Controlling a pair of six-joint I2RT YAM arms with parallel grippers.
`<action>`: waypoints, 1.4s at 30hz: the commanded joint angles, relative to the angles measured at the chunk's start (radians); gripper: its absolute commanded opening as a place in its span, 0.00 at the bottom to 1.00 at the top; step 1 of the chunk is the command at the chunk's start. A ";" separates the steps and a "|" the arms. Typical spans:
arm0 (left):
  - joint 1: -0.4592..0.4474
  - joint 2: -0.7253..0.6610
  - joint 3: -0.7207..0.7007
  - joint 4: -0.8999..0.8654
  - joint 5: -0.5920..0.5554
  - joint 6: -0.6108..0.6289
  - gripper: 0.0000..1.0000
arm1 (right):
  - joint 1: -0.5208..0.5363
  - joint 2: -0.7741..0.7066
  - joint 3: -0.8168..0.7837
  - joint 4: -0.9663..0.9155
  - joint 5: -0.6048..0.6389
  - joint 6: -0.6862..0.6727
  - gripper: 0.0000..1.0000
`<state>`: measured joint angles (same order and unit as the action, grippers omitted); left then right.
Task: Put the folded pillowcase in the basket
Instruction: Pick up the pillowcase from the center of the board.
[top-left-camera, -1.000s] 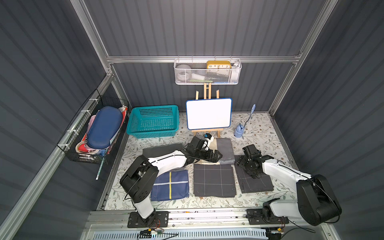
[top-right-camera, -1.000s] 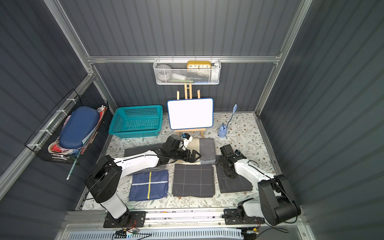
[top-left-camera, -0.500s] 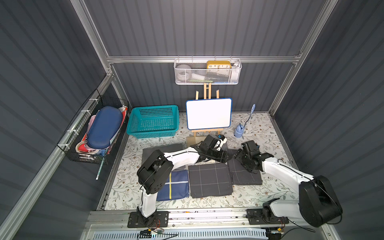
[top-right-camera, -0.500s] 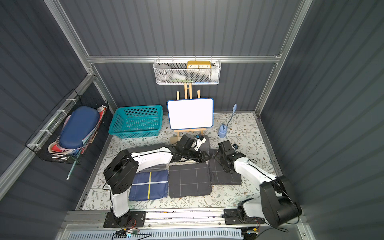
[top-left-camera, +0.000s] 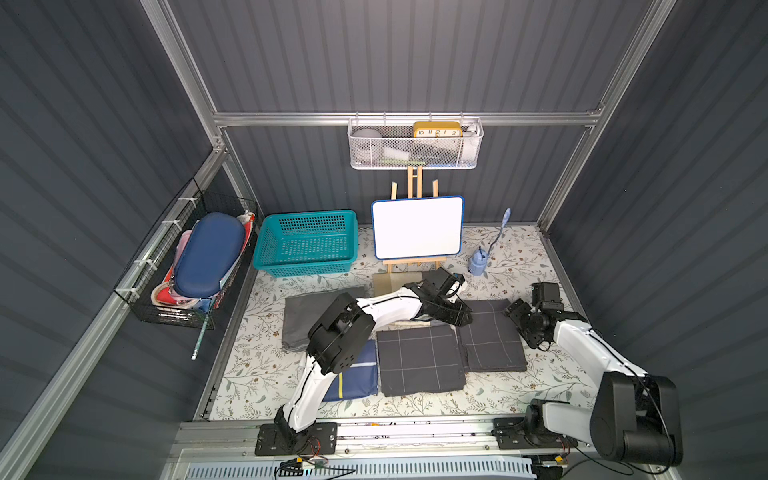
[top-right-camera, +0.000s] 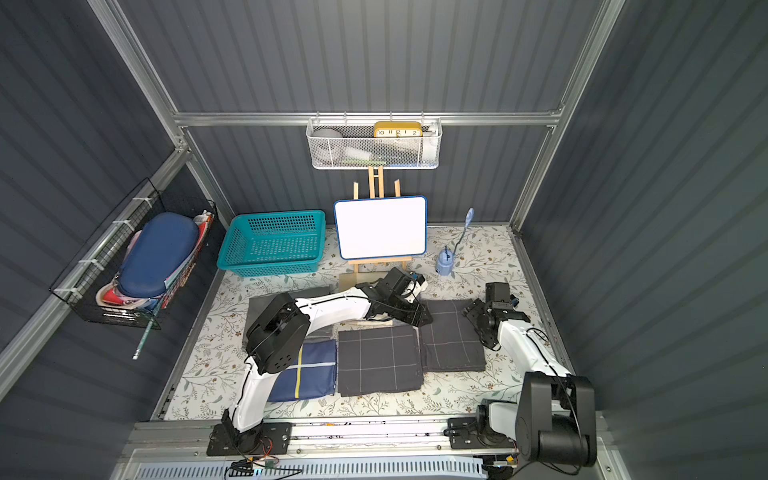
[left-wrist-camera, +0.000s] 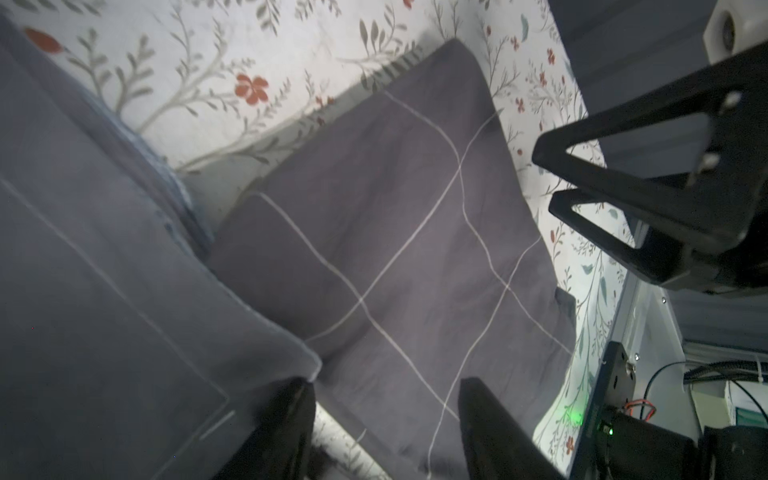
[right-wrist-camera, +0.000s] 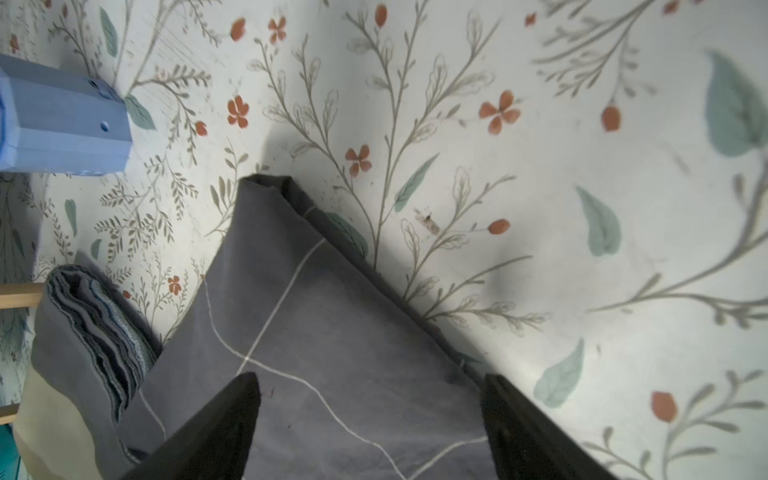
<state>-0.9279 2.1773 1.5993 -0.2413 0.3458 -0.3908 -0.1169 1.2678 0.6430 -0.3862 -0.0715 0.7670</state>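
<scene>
The folded pillowcase (top-left-camera: 490, 336), dark grey with thin white grid lines, lies flat at the right of the floral table. My left gripper (top-left-camera: 457, 319) sits low at its far left corner. In the left wrist view the jaws of the left gripper (left-wrist-camera: 386, 415) stand apart, with the pillowcase (left-wrist-camera: 395, 249) edge lying between them, not pinched. My right gripper (top-left-camera: 515, 318) is at the far right corner, wide open over the pillowcase (right-wrist-camera: 316, 332). The teal basket (top-left-camera: 307, 243) stands empty at the back left, far from both grippers.
A second checked cloth (top-left-camera: 419, 359) lies front centre, a navy one (top-left-camera: 353, 374) beside it and a plain grey one (top-left-camera: 307, 316) under the left arm. Another grey folded stack (right-wrist-camera: 83, 324) touches the pillowcase's left side. A whiteboard easel (top-left-camera: 417, 228) and a blue lamp (top-left-camera: 478, 262) stand behind.
The left arm has swung right to the pillowcase's far left corner and its jaws have narrowed. The pillowcase has slid left and back. The right gripper has stayed wide open by its far edge.
</scene>
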 joint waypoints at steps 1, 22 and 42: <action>-0.020 0.004 0.028 -0.106 -0.019 0.025 0.61 | -0.009 0.031 -0.007 -0.008 -0.073 -0.033 0.87; -0.054 0.137 0.161 -0.204 -0.211 0.006 0.65 | -0.011 -0.038 -0.072 -0.057 0.018 0.013 0.86; -0.054 0.251 0.282 -0.148 -0.108 0.036 0.48 | 0.006 0.023 -0.115 0.018 -0.134 0.012 0.71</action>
<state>-0.9813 2.3768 1.8690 -0.3759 0.1978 -0.3794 -0.1265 1.2716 0.5655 -0.3637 -0.1421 0.7673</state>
